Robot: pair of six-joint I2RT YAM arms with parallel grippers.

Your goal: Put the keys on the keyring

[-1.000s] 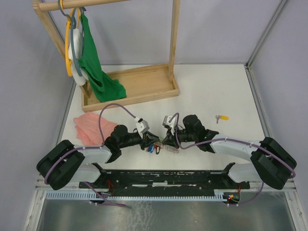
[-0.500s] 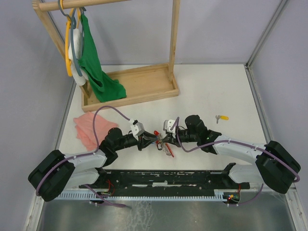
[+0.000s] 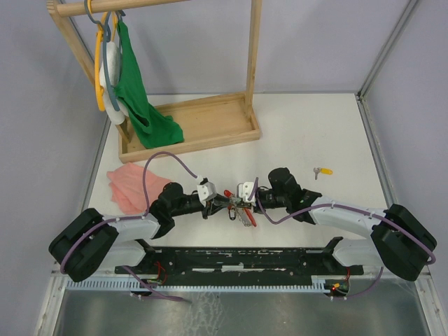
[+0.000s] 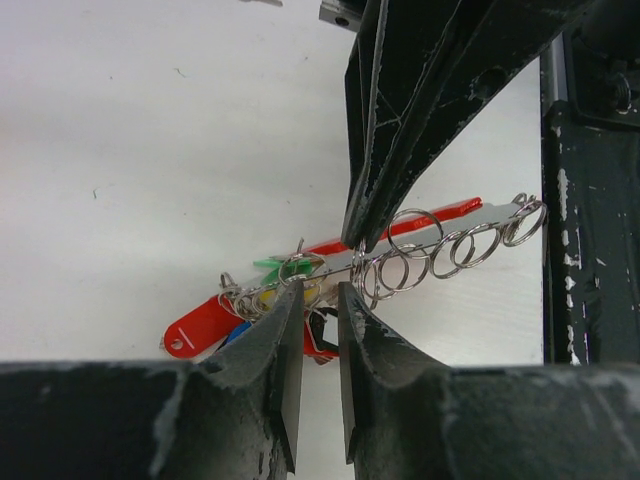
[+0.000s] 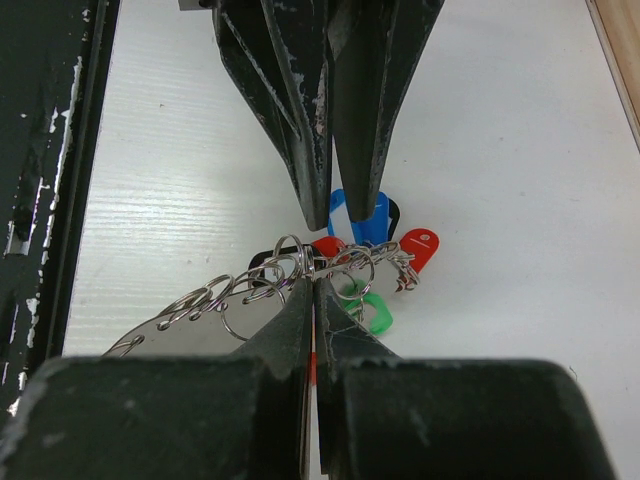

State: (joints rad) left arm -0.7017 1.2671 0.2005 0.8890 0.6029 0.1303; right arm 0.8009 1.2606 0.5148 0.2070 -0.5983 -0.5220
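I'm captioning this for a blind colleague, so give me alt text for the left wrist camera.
The left gripper, jaws slightly apart, meets a bunch of keys with red and green tags over a white table. From above, the right gripper pinches a silver strip hung with wire rings.

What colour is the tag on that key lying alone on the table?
Yellow: the lone key shows best in the top external view.

keyring (image 5: 200, 325) end inside right claw (image 5: 312, 288); green key (image 5: 376, 316) partly behind it; yellow key (image 3: 323, 171) tiny
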